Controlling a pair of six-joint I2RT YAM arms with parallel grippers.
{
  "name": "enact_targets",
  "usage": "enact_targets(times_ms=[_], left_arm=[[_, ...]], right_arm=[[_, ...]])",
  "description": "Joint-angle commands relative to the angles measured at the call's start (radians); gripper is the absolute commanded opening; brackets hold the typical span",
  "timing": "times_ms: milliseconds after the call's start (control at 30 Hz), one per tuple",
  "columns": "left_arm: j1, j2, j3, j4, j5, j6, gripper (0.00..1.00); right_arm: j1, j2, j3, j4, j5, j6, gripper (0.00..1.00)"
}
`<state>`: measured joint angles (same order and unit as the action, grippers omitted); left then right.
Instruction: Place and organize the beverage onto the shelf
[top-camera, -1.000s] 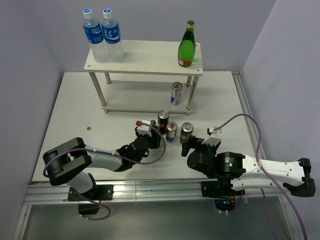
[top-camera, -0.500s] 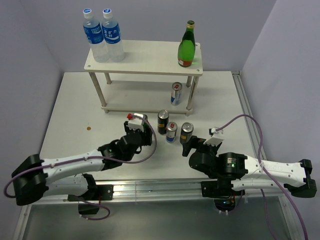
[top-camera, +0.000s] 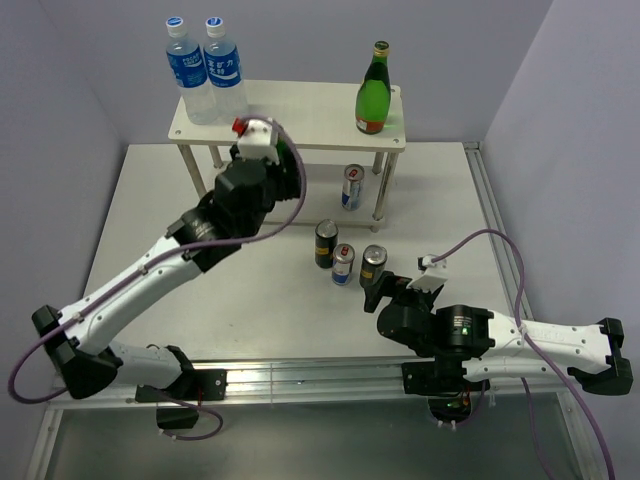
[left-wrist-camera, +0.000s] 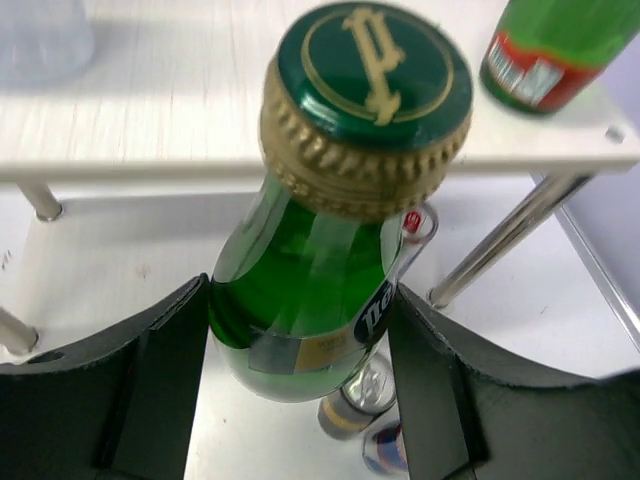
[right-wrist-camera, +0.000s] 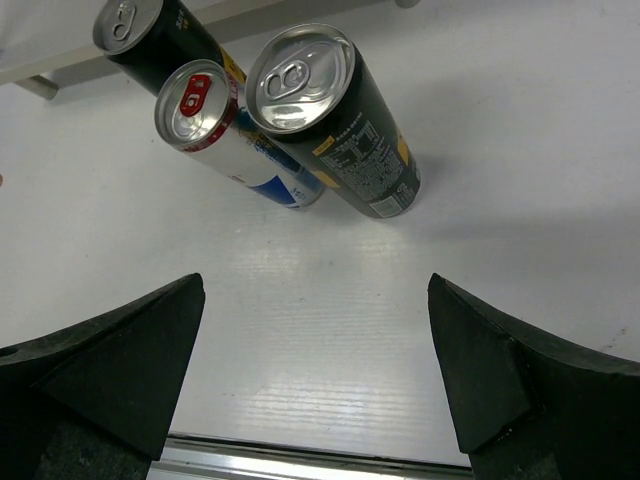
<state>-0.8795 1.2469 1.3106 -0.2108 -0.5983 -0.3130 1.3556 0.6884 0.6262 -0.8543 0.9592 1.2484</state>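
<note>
My left gripper (top-camera: 272, 160) is shut on a green glass bottle (left-wrist-camera: 320, 270) with a gold-collared green cap. It holds the bottle upright in the air at the front edge of the white shelf's top board (top-camera: 310, 115). A second green bottle (top-camera: 372, 95) stands on that board at the right and also shows in the left wrist view (left-wrist-camera: 555, 50). A silver-blue can (top-camera: 352, 187) stands on the lower board. Two dark cans (top-camera: 326, 243) (top-camera: 373, 266) and a silver-blue can (top-camera: 343, 264) stand on the table. My right gripper (right-wrist-camera: 315, 370) is open and empty just in front of them.
Two clear water bottles with blue labels (top-camera: 187, 70) (top-camera: 225, 70) stand on the top board at the left. Thin shelf posts (top-camera: 383, 195) stand behind the cans. The table (top-camera: 150, 220) has walls at the back and on both sides.
My left arm has risen from low over the table, left of the cans, and swung back up to the shelf's top front edge. The right arm has not moved.
</note>
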Motion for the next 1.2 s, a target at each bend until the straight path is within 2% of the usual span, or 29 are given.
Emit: enact_targets(times_ms=[0,200,433,600,900,1033,1167], left_arm=[[0.025,0.078,0.298,0.022,0.087,0.054,0.0],[0.05,0.242,0.617,-0.111,0.158,0.048,0.0],[0.057,0.393,0.854,-0.179,0.196,0.075,0.0],[0.103,0.535,1.036,-0.223,0.253,0.052,0.0],[0.158,0.647,1.082,-0.133,0.302,0.055,0.0],[0.172,0.7,1.125,-0.148,0.295,0.048,0.0],[0.178,0.698,1.067,-0.119,0.31,0.035,0.0]], right_arm=[[0.007,-0.016,-0.017,-0.002,0.058,0.039,1.0],[0.007,-0.021,-0.02,-0.008,0.065,0.046,1.0],[0.008,-0.038,-0.026,-0.008,0.064,0.045,1.0],[0.007,-0.05,-0.029,-0.003,0.062,0.04,1.0],[0.007,-0.055,-0.036,0.001,0.058,0.037,1.0],[0.007,-0.052,-0.034,0.003,0.062,0.04,1.0],[0.007,-0.043,-0.033,-0.003,0.067,0.046,1.0]])
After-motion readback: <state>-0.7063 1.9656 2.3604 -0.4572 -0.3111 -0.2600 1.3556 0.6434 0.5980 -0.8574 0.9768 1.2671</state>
